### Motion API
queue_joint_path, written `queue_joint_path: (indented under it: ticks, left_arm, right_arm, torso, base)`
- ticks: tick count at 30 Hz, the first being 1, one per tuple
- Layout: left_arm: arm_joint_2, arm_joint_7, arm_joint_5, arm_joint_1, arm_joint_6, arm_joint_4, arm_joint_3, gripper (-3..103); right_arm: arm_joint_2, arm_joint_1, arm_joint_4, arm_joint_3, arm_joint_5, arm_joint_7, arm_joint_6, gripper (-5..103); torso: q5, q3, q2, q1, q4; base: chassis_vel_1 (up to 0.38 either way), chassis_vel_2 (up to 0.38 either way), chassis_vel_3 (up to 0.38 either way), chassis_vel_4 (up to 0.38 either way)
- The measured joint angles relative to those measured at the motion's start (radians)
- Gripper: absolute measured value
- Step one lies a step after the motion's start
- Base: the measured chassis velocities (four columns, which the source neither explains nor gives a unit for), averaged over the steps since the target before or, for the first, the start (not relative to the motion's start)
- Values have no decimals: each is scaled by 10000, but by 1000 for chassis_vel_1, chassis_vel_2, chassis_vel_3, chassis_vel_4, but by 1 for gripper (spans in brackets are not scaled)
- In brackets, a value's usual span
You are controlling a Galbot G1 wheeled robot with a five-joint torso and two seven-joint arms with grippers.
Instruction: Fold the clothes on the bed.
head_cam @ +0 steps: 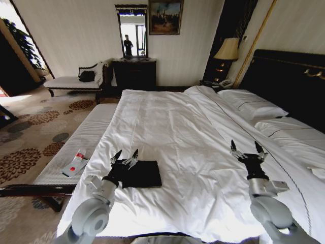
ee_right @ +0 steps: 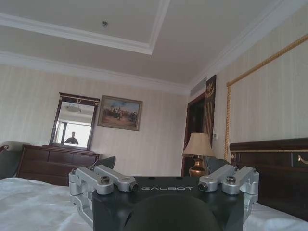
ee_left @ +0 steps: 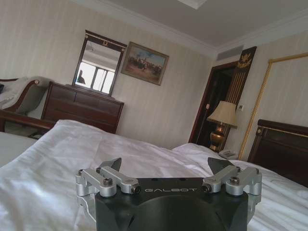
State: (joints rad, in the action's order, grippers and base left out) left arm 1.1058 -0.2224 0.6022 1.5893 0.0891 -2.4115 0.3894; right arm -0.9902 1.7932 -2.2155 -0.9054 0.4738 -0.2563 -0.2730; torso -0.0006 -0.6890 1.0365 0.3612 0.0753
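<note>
Your left gripper (head_cam: 125,155) lower left of frame, fingers spread, over the folded black T-shirt (head_cam: 143,174) near the bed (head_cam: 177,127) foot edge, your right gripper (head_cam: 247,148) lower right, fingers spread, holding nothing, above white duvet (head_cam: 203,168).

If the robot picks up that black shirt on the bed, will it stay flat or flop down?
The black shirt lies as a flat folded bundle on the bed, so it is probably soft and would droop and unfold. It looks light. The left gripper hovers open by its edge; the right gripper is open, apart.
</note>
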Motion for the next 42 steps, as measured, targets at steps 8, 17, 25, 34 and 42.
queue_joint_path:
  ticks: [8,17,25,34,42]
  left_arm:
    - [-154,143,-162,690,-502,327,1424,100]
    - [-29,251,620,1389,-909,527,2205,100]
    - [-32,250,657,1372,-910,532,2201,100]
    - [-39,244,672,1348,-895,536,2186,100]
    - [-44,238,678,1341,-884,537,2180,100]
  right_arm:
    - [163,761,-682,-153,-327,23,121,100]
    - [-26,1029,-949,-130,-431,-209,380,100]
    - [-28,996,-935,-82,-417,-215,383,100]
    - [-25,969,-905,-57,-394,-215,383,100]
    - [-23,962,-896,-49,-384,-218,383,100]
  torso:
    - [1,-3,-2,4,2]
    - [0,-2,-2,3,3]
    - [0,-3,-3,4,3]
    - [1,-3,-4,5,3]
    - [1,-3,-3,4,2]
  base:
    - [0,0,0,0]
    - [0,0,0,0]
    - [0,0,0,0]
    - [0,0,0,0]
    - [0,0,0,0]
